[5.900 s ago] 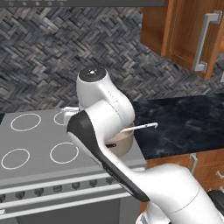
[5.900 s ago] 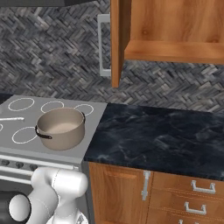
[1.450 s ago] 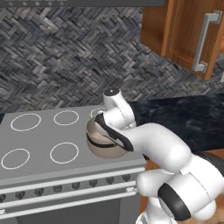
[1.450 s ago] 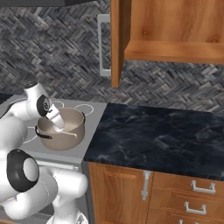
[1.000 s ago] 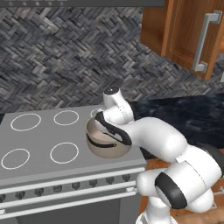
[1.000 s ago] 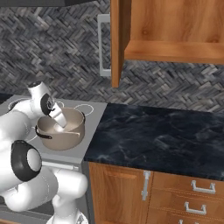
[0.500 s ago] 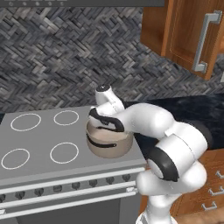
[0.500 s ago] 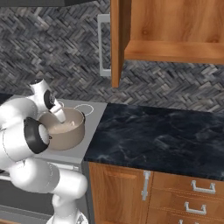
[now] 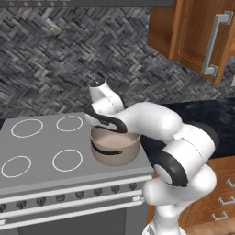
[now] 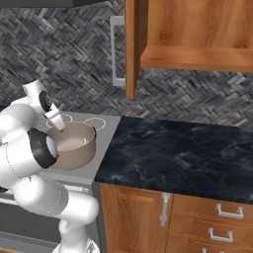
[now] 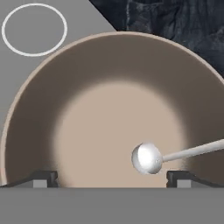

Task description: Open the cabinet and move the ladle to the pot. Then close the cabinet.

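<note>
The arm is glossy white, built of fat rounded segments, with dark grey to black bands and discs at its joints. A small dark cap tops the wrist. Two small dark finger tips are squared off.

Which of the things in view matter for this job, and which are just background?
Job: ladle, lying in the pot; cabinet, door open; gripper, jaws open above the pot.

Background: stove, dark stone counter, lower drawers, herringbone backsplash.
</note>
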